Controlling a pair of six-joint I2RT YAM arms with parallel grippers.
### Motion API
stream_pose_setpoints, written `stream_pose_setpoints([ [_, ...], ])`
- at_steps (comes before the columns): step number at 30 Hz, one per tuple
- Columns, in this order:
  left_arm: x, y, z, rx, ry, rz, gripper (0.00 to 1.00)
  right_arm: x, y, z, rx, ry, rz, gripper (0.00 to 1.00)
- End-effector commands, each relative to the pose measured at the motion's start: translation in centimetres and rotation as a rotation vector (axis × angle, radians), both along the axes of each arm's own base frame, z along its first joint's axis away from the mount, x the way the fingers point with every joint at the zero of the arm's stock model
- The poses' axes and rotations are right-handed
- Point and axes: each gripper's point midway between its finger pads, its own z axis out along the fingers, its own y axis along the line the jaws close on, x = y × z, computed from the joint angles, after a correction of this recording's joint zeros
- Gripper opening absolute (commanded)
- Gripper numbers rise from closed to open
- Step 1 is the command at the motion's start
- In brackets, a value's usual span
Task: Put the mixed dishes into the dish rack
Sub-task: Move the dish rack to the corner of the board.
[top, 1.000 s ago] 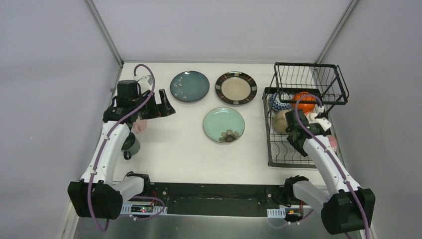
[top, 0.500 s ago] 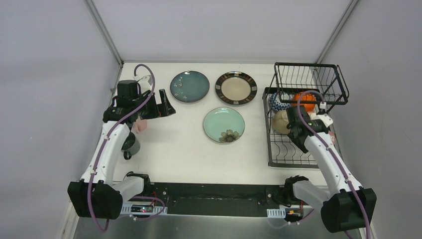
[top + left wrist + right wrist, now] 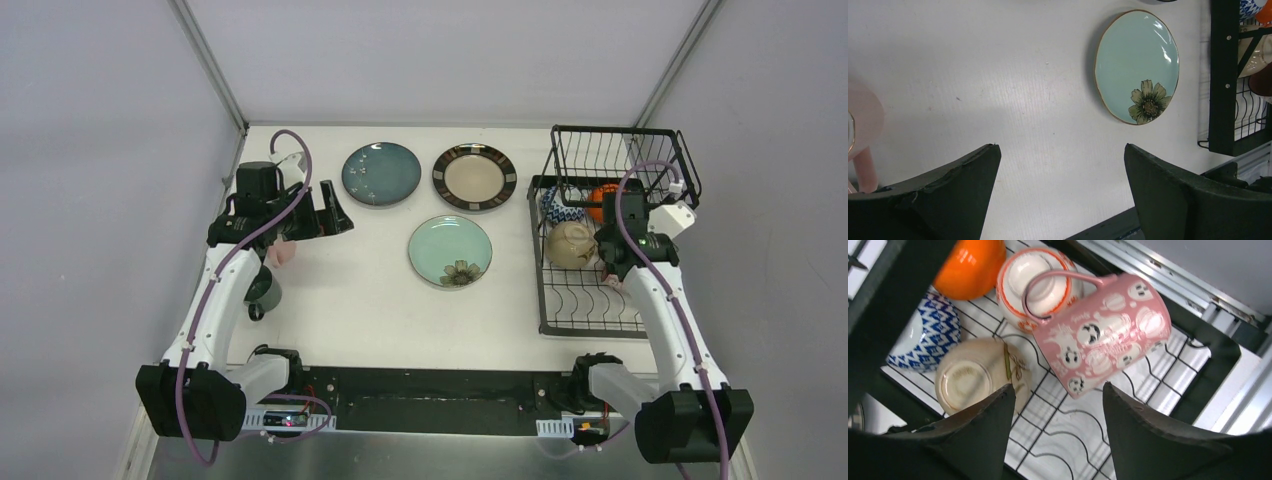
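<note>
**Pink printed mug [image 3: 1103,330] lies in the black wire dish rack [image 3: 545,290]**

From above, the white table [image 3: 340,300] carries three plates, flat and apart from one another. A dark teal speckled plate [image 3: 381,173] and a beige plate with a dark rim [image 3: 474,177] sit side by side at the far end. A mint green plate with a flower [image 3: 450,250] lies nearer, just left of the rack. The rack stands at the table's right edge, with bowls in its lower tray under the raised basket. The right arm [image 3: 665,310] reaches over that tray. By the left arm [image 3: 215,300] stand a pale pink cup [image 3: 283,253] and a dark mug [image 3: 264,290].

On the left wrist camera, the left gripper [image 3: 1062,147] is spread wide with nothing between its fingers, above bare table. The mint plate lies ahead and the pink cup shows at the left edge.

On the right wrist camera, the right gripper [image 3: 1058,390] is also wide apart and empty, hanging over the tray. The mug lies on its side on the wires, handle toward an upturned white bowl with orange-red trim [image 3: 1040,285]. Close by sit a glossy orange bowl [image 3: 970,265], a blue-and-white patterned bowl [image 3: 928,335] and an upturned beige bowl [image 3: 975,380].
</note>
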Motion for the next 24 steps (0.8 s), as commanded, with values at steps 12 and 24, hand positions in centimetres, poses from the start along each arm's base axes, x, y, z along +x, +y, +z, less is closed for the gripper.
stream_pose_setpoints([
  [12, -0.5, -1.4, 0.9, -0.006, -0.050, -0.065, 0.99, 7.6, -3.1, 0.2, -0.251, 0.018, 0.286, 0.58],
  [24, -0.7, -2.1, 0.7, -0.003, -0.045, -0.087, 0.99, 5.3, -2.8, -0.9, -0.173, 0.057, 0.219, 0.52],
])
